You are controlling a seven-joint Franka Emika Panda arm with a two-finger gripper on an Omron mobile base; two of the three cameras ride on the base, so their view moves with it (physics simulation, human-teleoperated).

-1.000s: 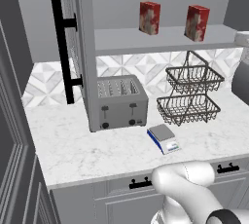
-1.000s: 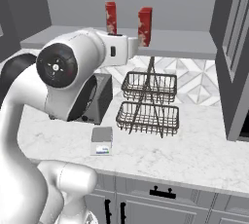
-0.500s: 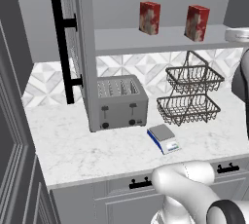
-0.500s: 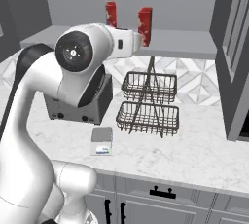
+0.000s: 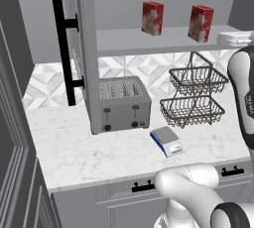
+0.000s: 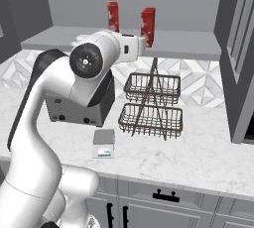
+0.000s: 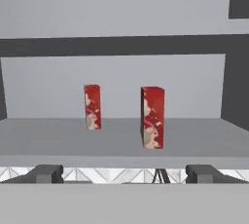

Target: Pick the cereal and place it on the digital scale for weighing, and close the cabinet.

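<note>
Two look-alike red cereal boxes stand upright on the inner shelf (image 5: 124, 42) of the grey cabinet. In the hand view one cereal box (image 7: 152, 117) is nearer, right of centre, and the other (image 7: 92, 106) stands farther back on the left. The same boxes (image 5: 201, 23) (image 5: 153, 18) show from the left base camera, and again (image 6: 148, 26) (image 6: 113, 17) from the right one. My gripper (image 7: 124, 174) is open and empty, level with the shelf edge and short of the boxes. The blue digital scale (image 5: 166, 140) (image 6: 104, 142) lies on the counter with nothing on it. Both cabinet doors (image 5: 69, 48) (image 6: 240, 48) stand open.
A grey toaster (image 5: 121, 104) stands behind the scale to its left, and a two-tier wire basket (image 5: 195, 95) (image 6: 151, 104) stands under the shelf. The marble counter (image 5: 74, 152) runs above drawers with black handles (image 6: 166, 196). My arm's elbow (image 6: 87, 61) is well to the right of the toaster.
My arm has swung up and forward, carrying the hand closer to the shelf edge. The gripper stays open. Boxes, scale and doors have not moved.
</note>
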